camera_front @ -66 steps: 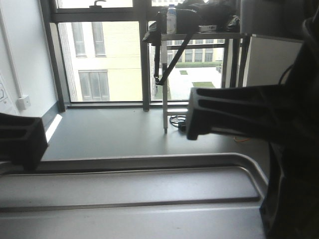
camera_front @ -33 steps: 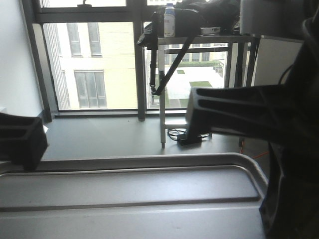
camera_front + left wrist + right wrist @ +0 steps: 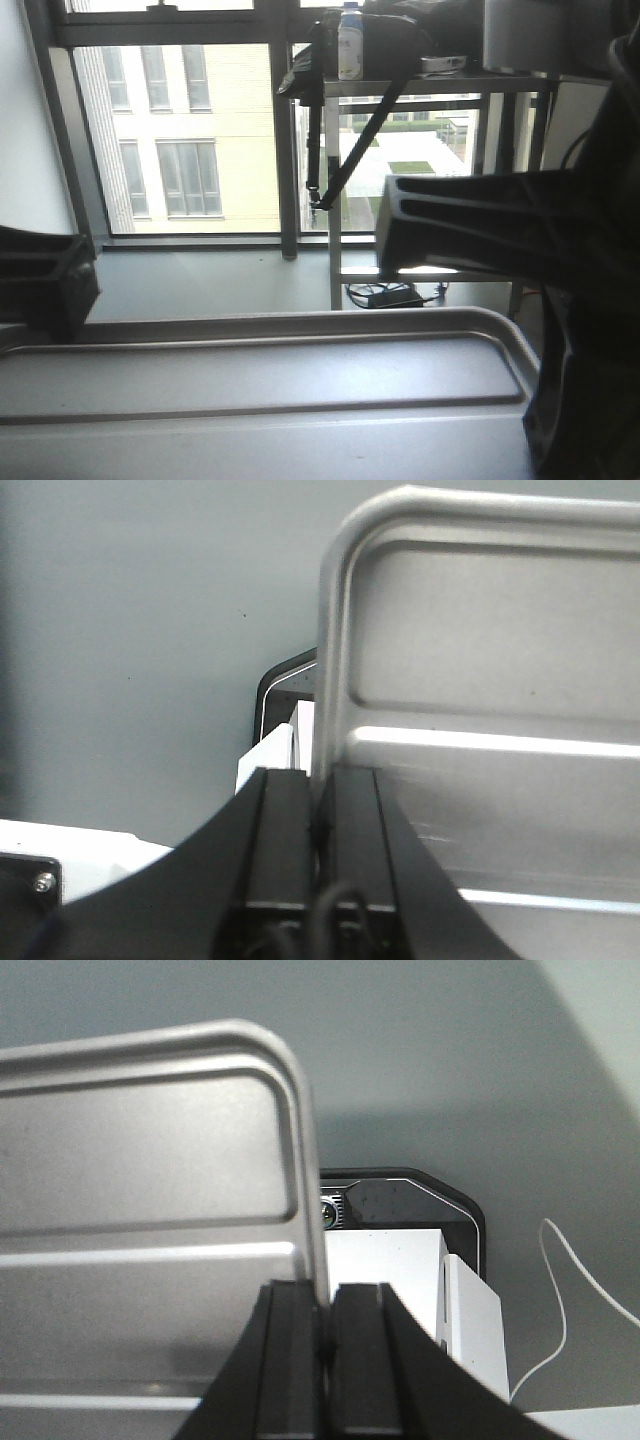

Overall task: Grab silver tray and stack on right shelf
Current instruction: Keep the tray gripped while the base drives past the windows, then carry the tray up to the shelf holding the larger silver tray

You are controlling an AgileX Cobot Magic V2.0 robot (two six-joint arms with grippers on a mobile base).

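**Tray gripped at both ends, much of it out of frame**

Front view: the silver tray (image 3: 260, 375) fills the near foreground, cut off by the bottom edge. Only its far rim, one rounded far-right corner and a long raised rib across the dull-shining base show. The left gripper (image 3: 50, 285) is a black, blocky shape cropped by the left edge. The right gripper (image 3: 400, 230) reaches in from a dark mass on the right that hides the tray's right end. From here neither grip can be made out. Far behind stand a tall window (image 3: 180, 150) and a metal table (image 3: 430, 85) bearing a pale bottle (image 3: 348, 40). The dark things beside the bottle are unclear.

Left wrist view: two flat black fingers (image 3: 275, 820) press together on the tray's thin left rim, with no gap between them. Smooth metal with bright streaks runs off to the right. A white and black object (image 3: 285, 715) is half hidden behind the rim, over grey floor (image 3: 130, 630).

Right wrist view: matching black fingers (image 3: 360, 1350) pinch the right rim tight, near a rounded corner. A thin white cable (image 3: 560, 1280) curls on the floor.
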